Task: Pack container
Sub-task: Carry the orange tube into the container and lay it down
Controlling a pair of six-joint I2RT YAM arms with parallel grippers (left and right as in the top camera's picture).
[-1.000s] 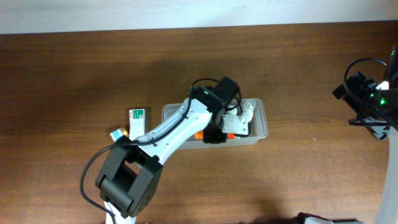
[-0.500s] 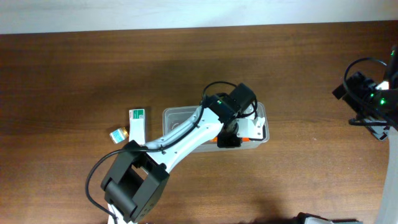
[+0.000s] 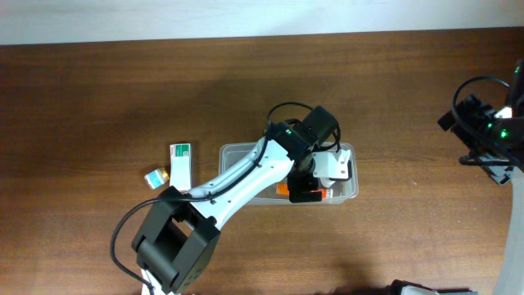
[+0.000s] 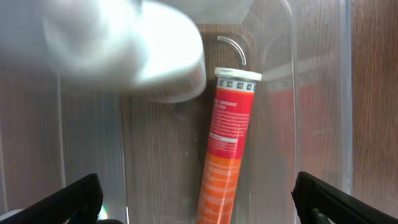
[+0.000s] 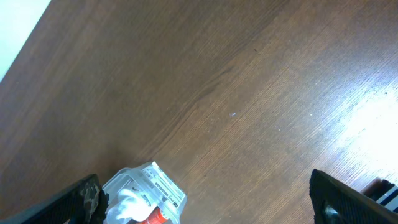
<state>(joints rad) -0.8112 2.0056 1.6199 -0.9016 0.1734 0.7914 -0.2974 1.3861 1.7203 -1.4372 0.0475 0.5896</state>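
Container (image 3: 235, 156) nudged rightward — left end effector (image 4: 196, 200) above it, carton (image 3: 181, 164) beside.

— Left arm (image 3: 246, 168)?
— Stretched diagonally from the near-left base toward centre, wrist tipped down; left tool (image 4: 198, 199) facing straight down, spread wide apart.
— And right arm (image 3: 490, 131)?
— Folded up at the far right edge; right tool (image 5: 214, 202) likewise spread wide, angled downward.

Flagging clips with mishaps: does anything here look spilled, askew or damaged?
Nothing stands out. The orange tube lies flat inside the container, next to a blurred white item. The left gripper hangs open above them. A carton lies on the table, unpacked.
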